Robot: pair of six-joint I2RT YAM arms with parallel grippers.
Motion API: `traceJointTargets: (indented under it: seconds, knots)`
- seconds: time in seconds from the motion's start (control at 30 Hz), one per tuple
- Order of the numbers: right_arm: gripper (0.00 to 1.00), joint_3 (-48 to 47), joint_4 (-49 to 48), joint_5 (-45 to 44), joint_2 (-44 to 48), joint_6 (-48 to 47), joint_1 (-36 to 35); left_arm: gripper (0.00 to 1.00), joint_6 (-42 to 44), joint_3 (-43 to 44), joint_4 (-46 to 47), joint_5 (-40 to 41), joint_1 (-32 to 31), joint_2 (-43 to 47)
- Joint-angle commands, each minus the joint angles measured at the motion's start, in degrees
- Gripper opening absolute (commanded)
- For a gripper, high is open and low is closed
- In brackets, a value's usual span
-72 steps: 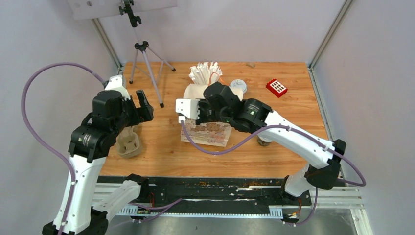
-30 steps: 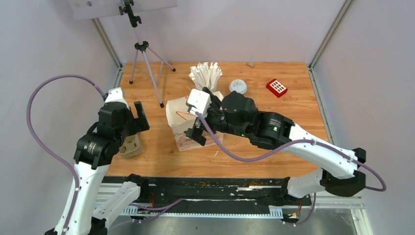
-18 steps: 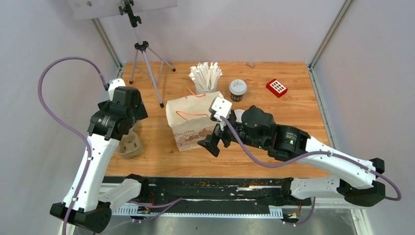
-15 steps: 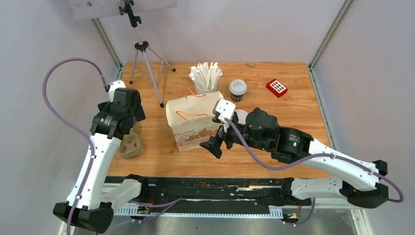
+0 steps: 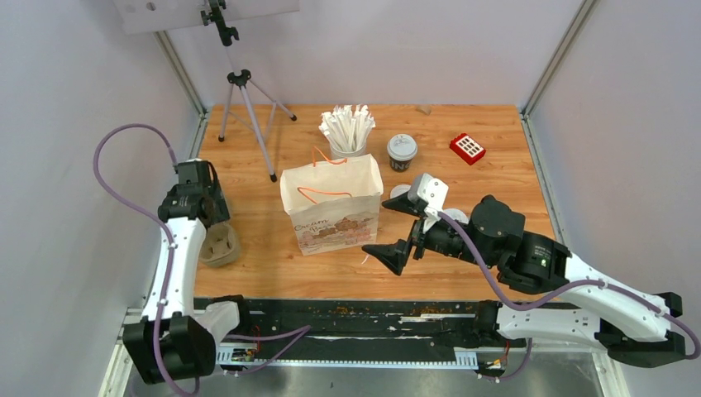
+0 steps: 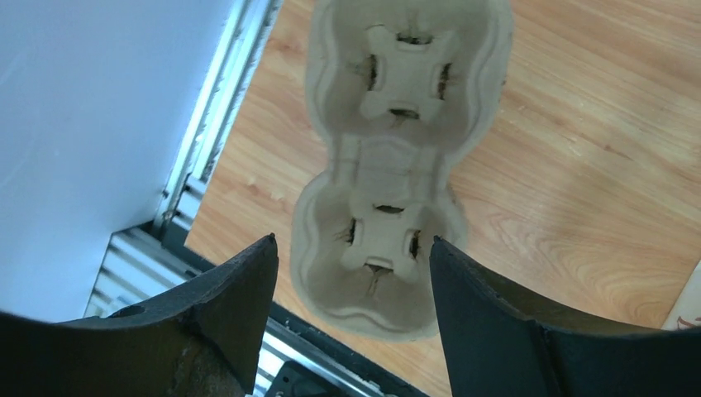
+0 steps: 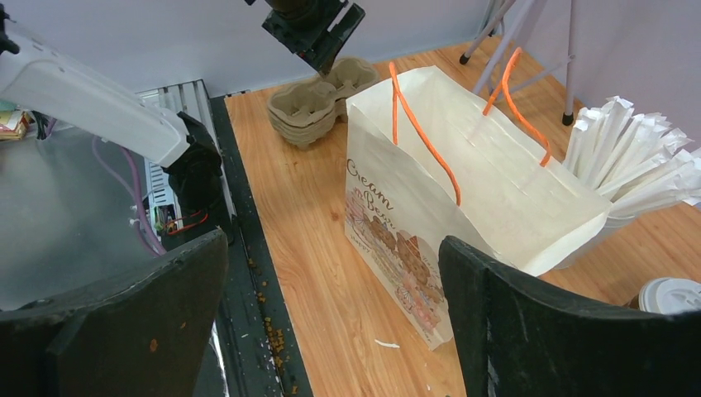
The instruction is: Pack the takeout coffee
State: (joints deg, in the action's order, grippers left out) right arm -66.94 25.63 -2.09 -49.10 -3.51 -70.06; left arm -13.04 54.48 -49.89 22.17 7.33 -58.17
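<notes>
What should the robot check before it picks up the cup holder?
1. Left pincer open and above the cup carrier: ok.
2. Carrier pockets empty: ok.
3. Paper bag upright with its mouth open: ok.
4. Right pincer open, holding nothing: ok.
5. Coffee cup at the back has its lid on: ok.
6. Second cup ready: cannot tell, only a white lid shows.

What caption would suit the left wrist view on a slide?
Left end effector, jaws apart, hovers over the empty beige moulded-pulp two-cup carrier on the wooden table.
</notes>
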Motion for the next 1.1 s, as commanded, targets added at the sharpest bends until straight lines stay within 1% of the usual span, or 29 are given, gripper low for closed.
traceJointTargets:
  seconds: [0.0, 0.13, 0.33, 0.6, 0.83, 1.0, 1.07]
  knots:
    - [0.98, 0.53, -3.17, 0.49, 1.7, -0.31, -0.33, 0.74, 5.25, -1.2, 5.89, -8.13, 3.14, -4.91]
    - [0.99, 0.32, -2.04, -0.48, 2.78, -1.93, -0.34, 0.69, 6.21, -3.01, 8.62, -11.96, 7.38, -8.58]
    - [1.0, 2.25, -2.73, -2.07, 4.25, -3.71, -0.3, 0.66, 7.03, -3.16, 10.54, -12.3, 9.01, -10.45]
    - [1.0, 3.45, -2.78, -2.8, 4.01, -5.06, -0.27, 0.59, 8.01, -2.86, 11.91, -13.67, 9.49, -12.63]
    - [1.0, 4.04, -3.14, -3.89, 3.58, -6.38, -0.29, 0.56, 8.29, -2.21, 12.28, -14.15, 9.54, -15.19]
    - [1.0, 4.43, -3.54, -4.04, 3.37, -7.23, -0.27, 0.5, 8.38, -2.03, 12.03, -14.74, 9.54, -15.77]
    - [1.0, 4.61, -3.33, -4.28, 3.32, -7.43, -0.25, 0.46, 8.38, -1.46, 11.29, -15.19, 9.54, -15.55]
